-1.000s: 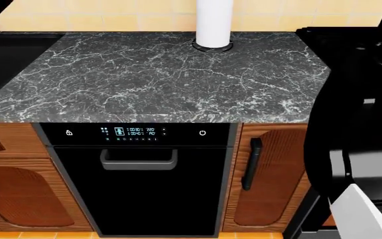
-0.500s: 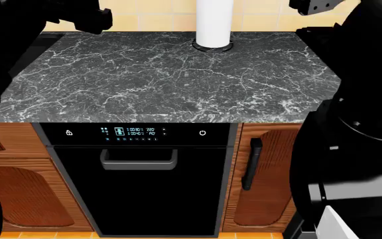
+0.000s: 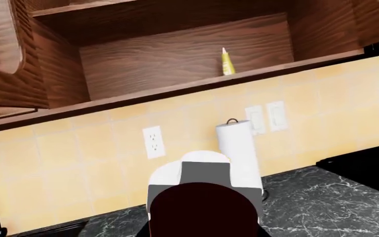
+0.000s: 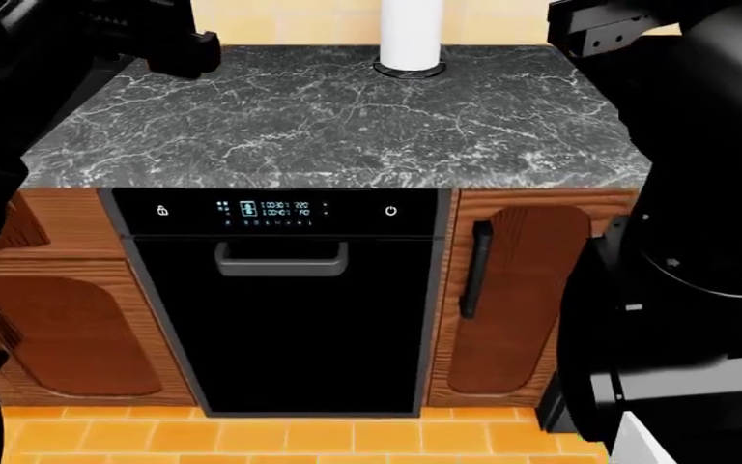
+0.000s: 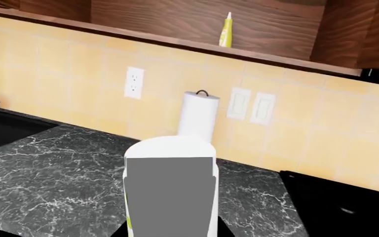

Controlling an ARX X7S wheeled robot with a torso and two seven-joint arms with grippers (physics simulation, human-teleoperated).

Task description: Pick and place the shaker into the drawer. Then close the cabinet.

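Observation:
The shaker and a drawer are in view. In the head view my left gripper is raised over the counter's far left corner and my right gripper over its far right corner. Both appear only as black shapes. In each wrist view the gripper's own white and grey body fills the lower middle and hides the fingers, so I cannot tell whether either is open or shut. The upper cabinet stands open, with its door swung aside. The shaker, a small yellow bottle, stands on its shelf and also shows in the right wrist view.
A tall white paper-towel roll stands at the back of the dark marble counter. Below it is a black dishwasher, with wooden doors either side. A sink lies left and a black stove right.
Both arms rose into the head view's upper corners. The head view then shifted, so the counter sits higher in frame and the orange floor shows below.

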